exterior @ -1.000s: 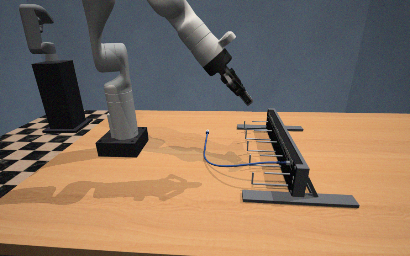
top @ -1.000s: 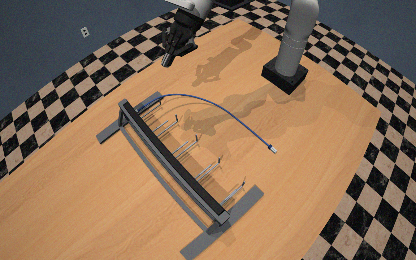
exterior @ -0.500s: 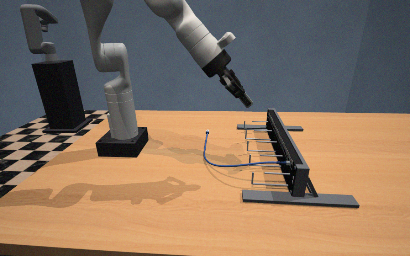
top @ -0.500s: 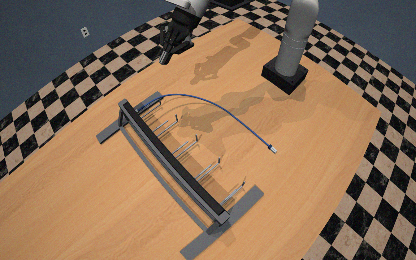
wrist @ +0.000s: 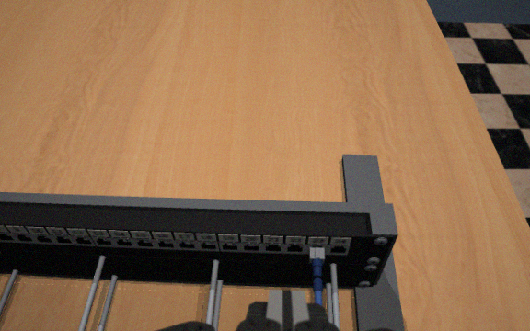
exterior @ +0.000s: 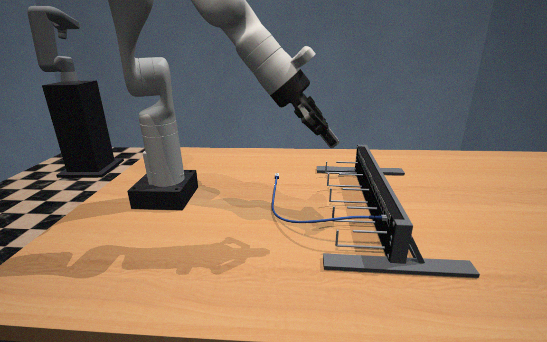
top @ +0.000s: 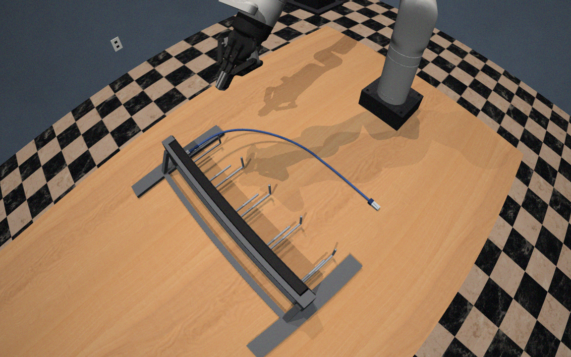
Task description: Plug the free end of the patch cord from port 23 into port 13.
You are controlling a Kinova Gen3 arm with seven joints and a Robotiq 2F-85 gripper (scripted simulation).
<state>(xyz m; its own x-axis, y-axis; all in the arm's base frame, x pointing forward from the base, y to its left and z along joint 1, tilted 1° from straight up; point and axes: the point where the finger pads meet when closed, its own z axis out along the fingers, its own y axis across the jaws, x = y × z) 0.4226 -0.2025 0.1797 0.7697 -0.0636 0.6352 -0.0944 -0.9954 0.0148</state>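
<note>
The blue patch cord point(top: 314, 153) point(exterior: 301, 221) point(wrist: 317, 282) runs from its plug point(exterior: 383, 217) point(wrist: 316, 253) in port 23, second from the rack's right end in the wrist view, and arcs over the table. Its free plug point(top: 375, 205) point(exterior: 277, 175) lies out on the robot's side of the rack; latch side unclear. Port 13 point(wrist: 103, 240) looks empty; its number is too blurred to read. My gripper point(top: 221, 85) point(exterior: 333, 143) point(wrist: 285, 314) is shut and empty, held in the air above the robot's side of the rack, away from the free plug.
The grey-black rack point(top: 234, 214) point(exterior: 401, 242) point(wrist: 155, 222) stands upright on two flat feet point(top: 338, 279) point(exterior: 445, 268) point(wrist: 362, 179). Several thin metal rods with upturned ends stick out from its port side. The table edge and checkered floor point(wrist: 513, 74) lie beyond the rack's port-24 end.
</note>
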